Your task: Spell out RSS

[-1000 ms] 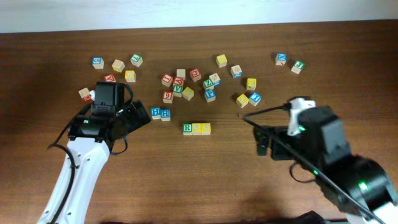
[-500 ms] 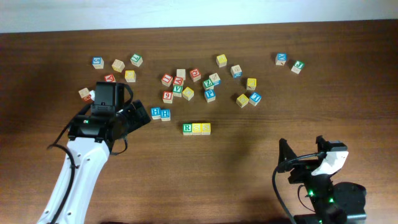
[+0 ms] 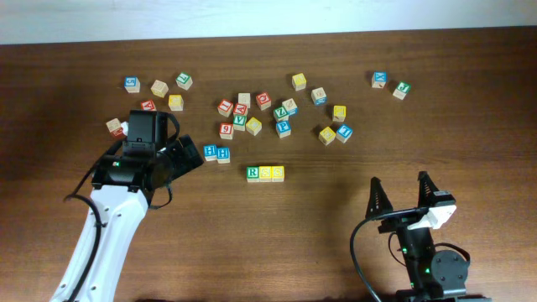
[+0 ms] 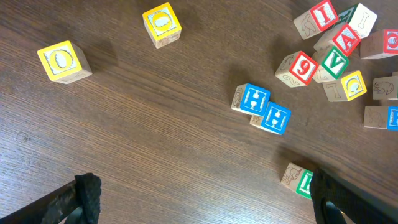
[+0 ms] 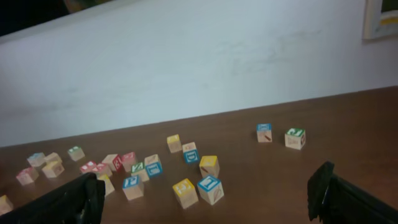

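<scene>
At table centre, the R cube (image 3: 253,173) and two S cubes (image 3: 266,173) sit touching in a row that reads RSS, so the word looks complete. The left gripper (image 4: 202,186), at nine o'clock by the H cubes (image 3: 216,153), is spread wide and empty. The right gripper (image 3: 399,195), at four o'clock and seemingly tilted up, gapes with nothing in it.

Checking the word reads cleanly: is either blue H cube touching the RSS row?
No, the H cubes lie up-left of the RSS row, with a clear gap between.
</scene>
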Motion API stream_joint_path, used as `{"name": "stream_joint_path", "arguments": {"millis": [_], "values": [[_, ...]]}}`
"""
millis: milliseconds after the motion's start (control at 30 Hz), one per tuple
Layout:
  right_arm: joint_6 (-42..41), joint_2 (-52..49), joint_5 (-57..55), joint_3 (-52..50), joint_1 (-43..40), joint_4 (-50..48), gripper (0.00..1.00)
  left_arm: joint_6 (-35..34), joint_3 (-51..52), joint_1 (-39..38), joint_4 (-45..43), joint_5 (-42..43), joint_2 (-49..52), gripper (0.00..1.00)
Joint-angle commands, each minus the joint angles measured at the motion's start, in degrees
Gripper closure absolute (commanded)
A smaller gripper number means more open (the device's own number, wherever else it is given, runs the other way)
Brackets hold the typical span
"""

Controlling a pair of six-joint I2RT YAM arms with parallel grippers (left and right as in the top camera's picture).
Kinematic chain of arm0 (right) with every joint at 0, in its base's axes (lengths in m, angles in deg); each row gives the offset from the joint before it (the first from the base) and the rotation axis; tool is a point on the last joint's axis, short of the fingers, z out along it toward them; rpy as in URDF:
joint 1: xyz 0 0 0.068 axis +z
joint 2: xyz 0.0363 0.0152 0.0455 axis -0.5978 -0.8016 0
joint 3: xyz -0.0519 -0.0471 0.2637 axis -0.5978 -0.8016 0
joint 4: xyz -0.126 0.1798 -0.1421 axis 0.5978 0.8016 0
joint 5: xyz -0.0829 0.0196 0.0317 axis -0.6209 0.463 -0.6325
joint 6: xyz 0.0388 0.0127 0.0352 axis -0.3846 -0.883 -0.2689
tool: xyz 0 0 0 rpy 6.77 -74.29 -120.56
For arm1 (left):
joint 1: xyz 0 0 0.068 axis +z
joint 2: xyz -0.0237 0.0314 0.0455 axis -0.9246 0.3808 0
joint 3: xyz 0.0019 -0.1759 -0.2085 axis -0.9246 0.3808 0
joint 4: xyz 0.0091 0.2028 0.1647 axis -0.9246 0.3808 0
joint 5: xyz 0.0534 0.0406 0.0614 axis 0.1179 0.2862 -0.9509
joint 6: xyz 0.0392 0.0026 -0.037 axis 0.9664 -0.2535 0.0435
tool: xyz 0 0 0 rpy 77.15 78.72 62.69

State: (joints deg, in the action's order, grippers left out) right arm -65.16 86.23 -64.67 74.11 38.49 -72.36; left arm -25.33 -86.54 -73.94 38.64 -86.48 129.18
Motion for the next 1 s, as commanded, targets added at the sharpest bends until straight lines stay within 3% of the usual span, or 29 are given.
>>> {"name": "stream_joint_path", "arguments": {"millis": [0,133,333,500,967], "values": [[2.7,0.7,-4.7,-1.4,-0.3,-0.1,0.02,0.3,-0.4,0.2,0.1,-0.4,-0.7,0.01],[6.1,0.5,-4.1,-1.4,-0.3,5.7,0.02,0.3,-0.4,0.2,0.1,-0.4,-0.7,0.01],[7.5,0.7,-4.7,-1.4,-1.2,5.6,0.02,0.3,-0.4,0.2,0.1,-0.4,-0.7,0.01],[19.7,0.7,-5.6,-1.4,0.2,5.8,0.02,0.3,-0.4,0.2,0.1,-0.4,-0.7,0.01],[15.8,0.7,-5.7,-1.4,0.0,5.9,0.02,0.3,-0.4,0.2,0.1,-0.4,-0.7,0.01]]}}
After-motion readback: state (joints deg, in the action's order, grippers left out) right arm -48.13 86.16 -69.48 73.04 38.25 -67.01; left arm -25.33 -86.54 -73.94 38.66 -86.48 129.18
